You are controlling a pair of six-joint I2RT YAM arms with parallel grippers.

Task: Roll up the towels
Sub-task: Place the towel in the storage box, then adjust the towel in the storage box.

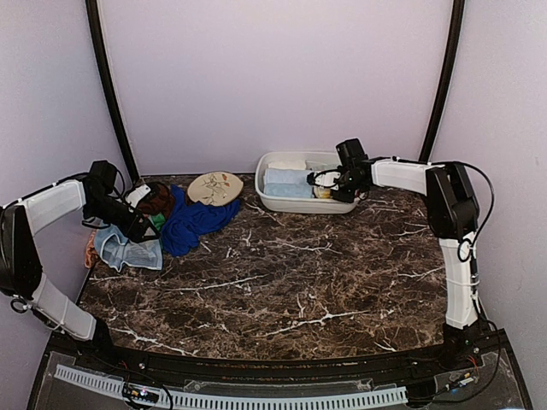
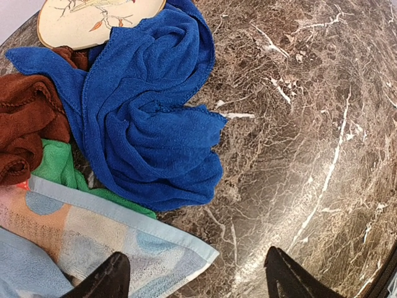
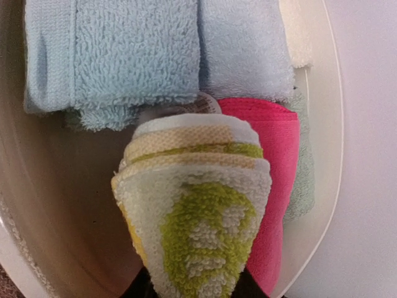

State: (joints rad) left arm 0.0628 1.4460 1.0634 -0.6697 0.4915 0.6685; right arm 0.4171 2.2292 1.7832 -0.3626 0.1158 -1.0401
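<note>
A heap of loose towels lies at the table's left: a royal blue towel [image 2: 149,118] [image 1: 192,224], a brown towel [image 2: 28,124], a green one [image 2: 59,167] and a pale blue patterned towel [image 2: 105,233] [image 1: 128,249]. My left gripper [image 2: 198,282] [image 1: 141,229] hangs open just above the patterned towel's corner, one finger over the cloth and the other over bare marble. My right gripper [image 1: 329,184] is inside the white basin [image 1: 282,205], shut on a rolled yellow-green towel [image 3: 195,230]. Rolled pale blue towels [image 3: 118,53] and a hot pink towel [image 3: 276,186] lie beside it in the basin.
An oval beige floral disc [image 1: 215,188] rests at the back, touching the blue towel. The basin stands at the back right against the wall. Brown marble tabletop [image 1: 299,282] stretches between the arms.
</note>
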